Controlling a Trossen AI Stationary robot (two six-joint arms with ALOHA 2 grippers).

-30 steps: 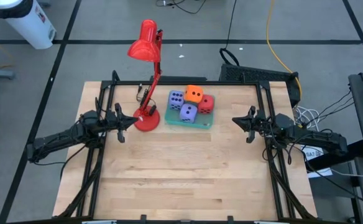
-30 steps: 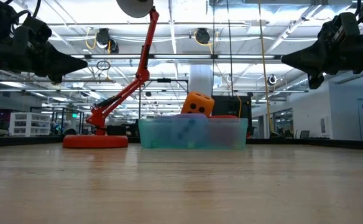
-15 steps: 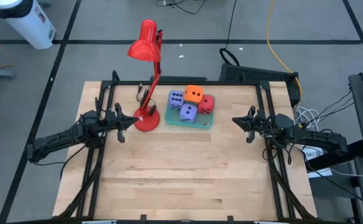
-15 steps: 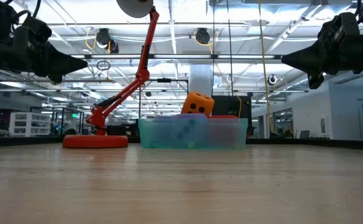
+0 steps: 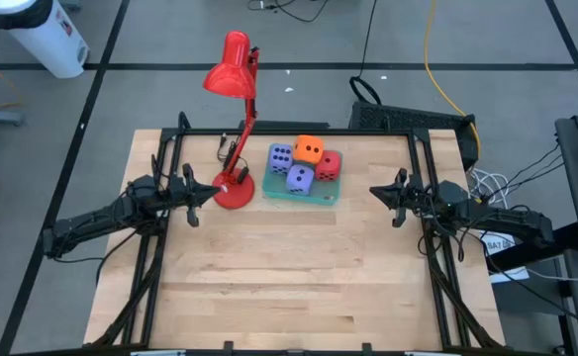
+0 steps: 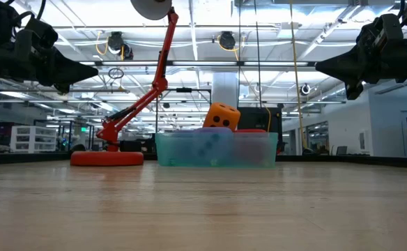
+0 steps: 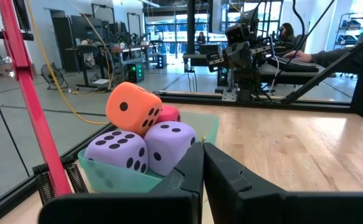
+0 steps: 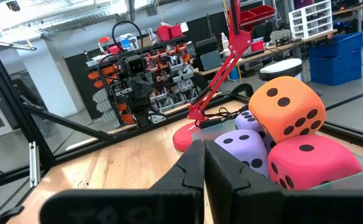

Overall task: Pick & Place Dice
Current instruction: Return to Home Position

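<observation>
The orange die [image 5: 309, 150] and the red die [image 5: 328, 164] at its 4 o'clock bear dark pips. The purple die [image 5: 280, 156] at its 9 o'clock and the other purple die [image 5: 300, 178] at its 7 o'clock are pale lilac, dark-pipped too. The tray [image 5: 314, 198] is translucent teal, the lamp [image 5: 232, 71] bright red, the table [image 5: 289, 277] pale grained wood.
</observation>
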